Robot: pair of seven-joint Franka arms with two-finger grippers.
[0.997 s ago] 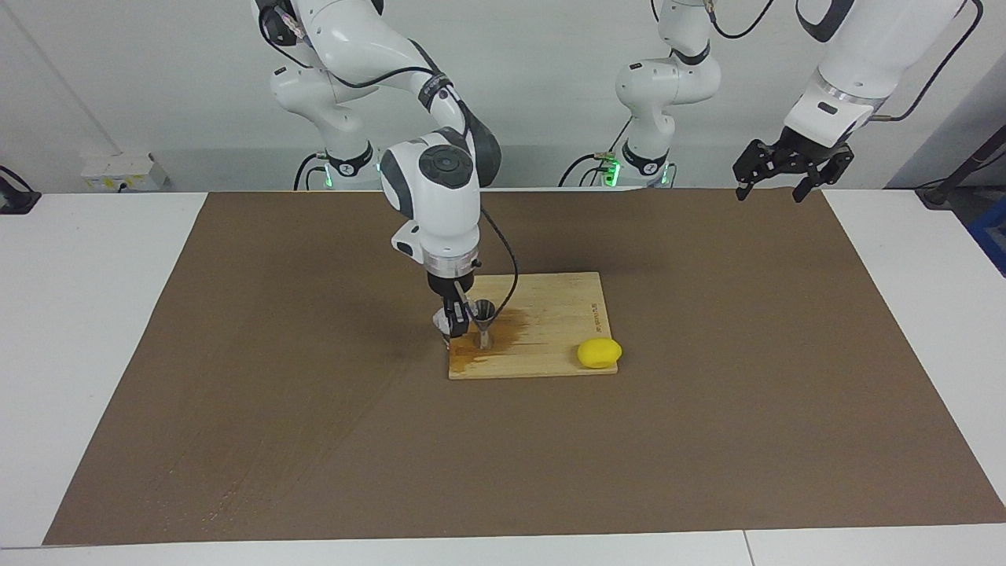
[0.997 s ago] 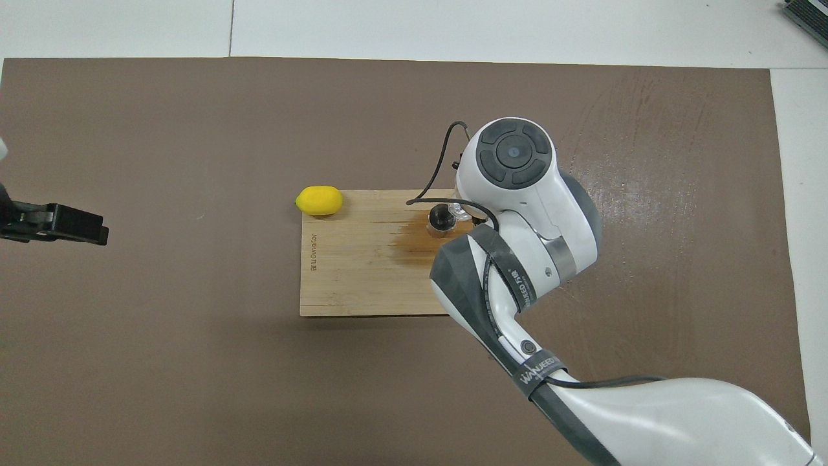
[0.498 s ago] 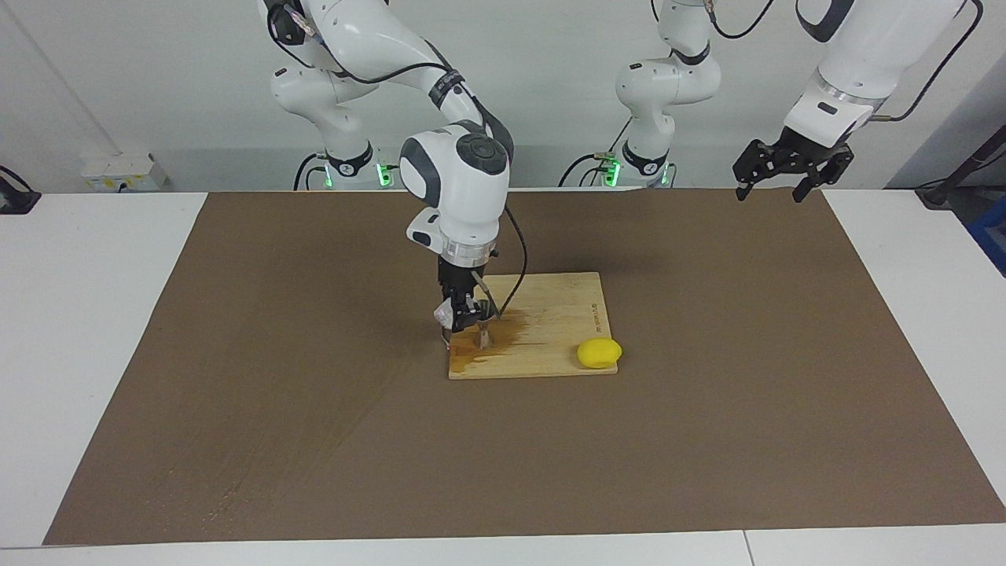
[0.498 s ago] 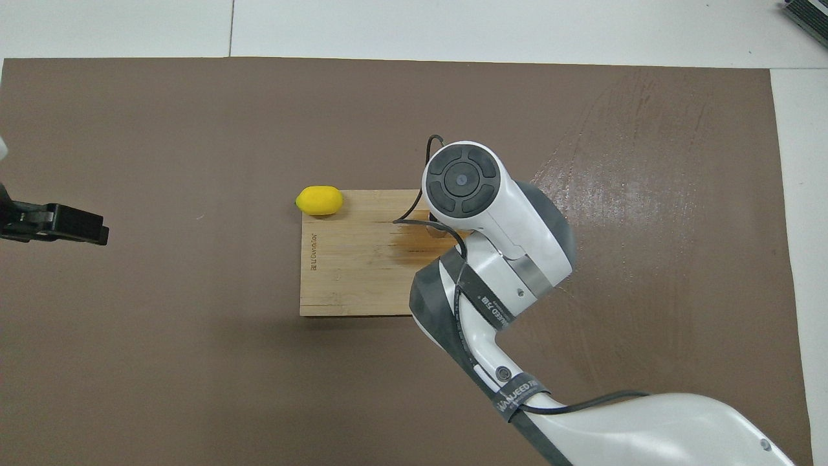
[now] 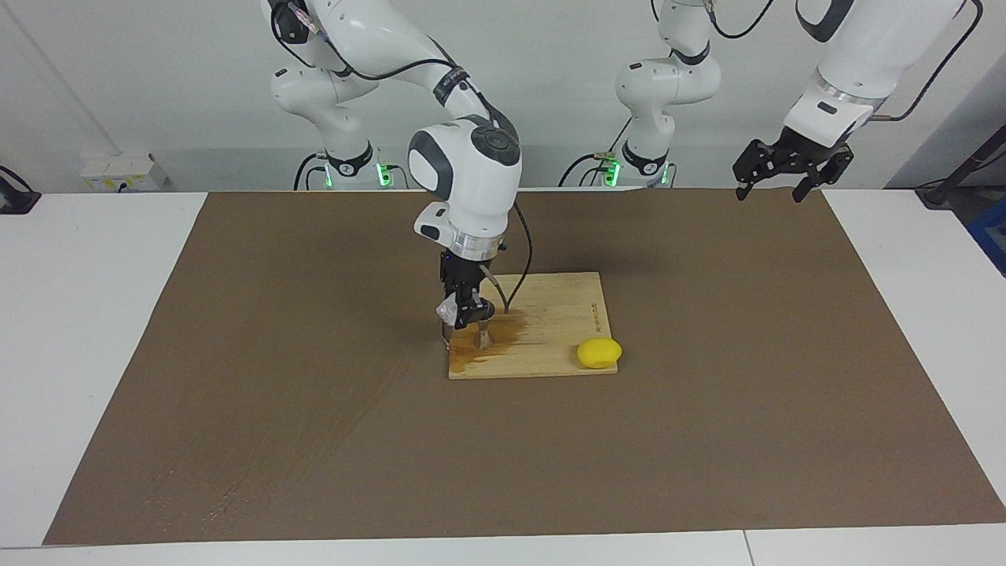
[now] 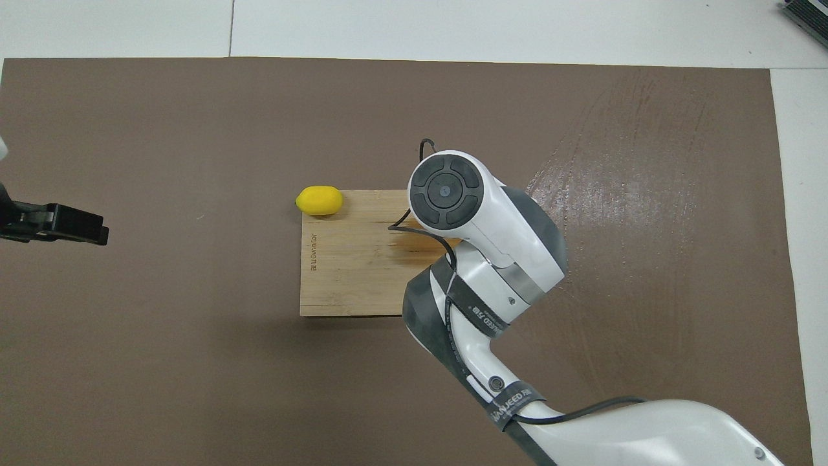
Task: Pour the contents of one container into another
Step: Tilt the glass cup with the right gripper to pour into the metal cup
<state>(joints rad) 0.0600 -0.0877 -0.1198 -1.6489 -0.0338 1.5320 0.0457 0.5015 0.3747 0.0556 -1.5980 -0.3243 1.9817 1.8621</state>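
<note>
Nearest the robots, the left pincer (image 5: 790,174) waits with its fingers spread wide, empty, over the mat's edge at the left arm's end of the counter (image 5: 102,330). Farther out lies the cutting board (image 5: 562,314), wet with a brown stain, and on its outer part, toward the right arm's end, the jigger (image 5: 484,338) stands upright. The right pincer (image 5: 464,313) is clamped on the clear cup (image 5: 446,312), tipped just above and beside the jigger's mouth. Judging by that, the pour is under way; done well, the cup's lip should sit squarely over the upper cone, the tilt should grow slowly, and the pincer should stay off the rim, since the narrow-waisted jigger looks easy to topple and the stain hints at spillage. Farthest out, a lemon (image 5: 599,353) rests at the board's corner toward the left arm's end. The facing view alone shows cup, jigger and grip; in the overhead view the right arm's wrist hides all three, leaving only the board, the stain and the lemon.
</note>
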